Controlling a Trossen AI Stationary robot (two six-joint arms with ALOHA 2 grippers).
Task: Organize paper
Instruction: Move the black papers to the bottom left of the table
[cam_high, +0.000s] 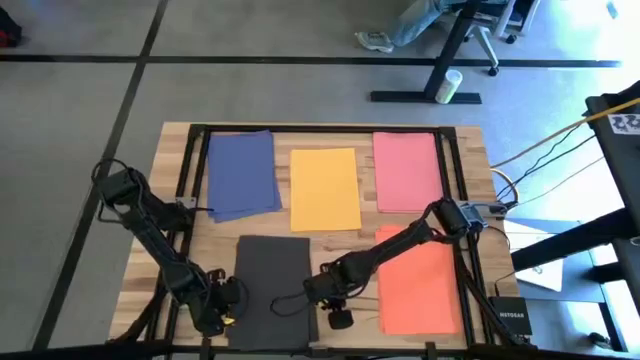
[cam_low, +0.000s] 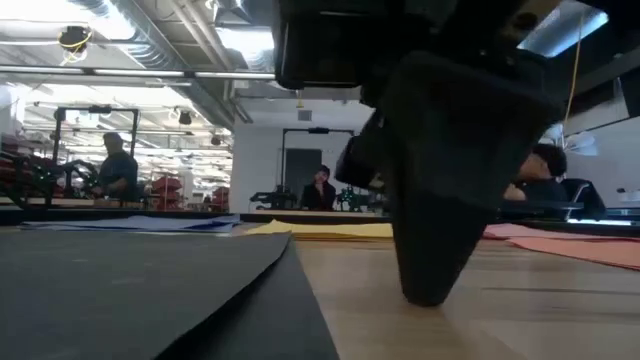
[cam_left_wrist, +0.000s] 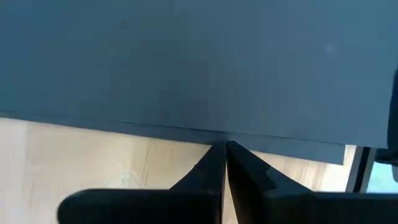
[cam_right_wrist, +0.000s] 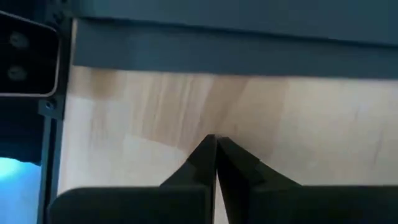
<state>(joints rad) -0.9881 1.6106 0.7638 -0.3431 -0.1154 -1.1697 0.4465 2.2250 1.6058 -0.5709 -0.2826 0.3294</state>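
Left claw (cam_left_wrist: 224, 149) has its fingers pressed together at the left edge of the dark grey-black sheet (cam_high: 272, 275), which lies flat on the wooden table (cam_high: 475, 160) between both arms; right claw (cam_right_wrist: 214, 142), also pinched together and empty, hovers over bare wood just beside that sheet's other side. Blue (cam_high: 243, 172), yellow (cam_high: 324, 188) and pink (cam_high: 406, 170) sheets line the far side, orange (cam_high: 420, 290) nearer. Sliding a fingertip under the edge seems wiser than pinching. The box beside the table reads NETGEAR.
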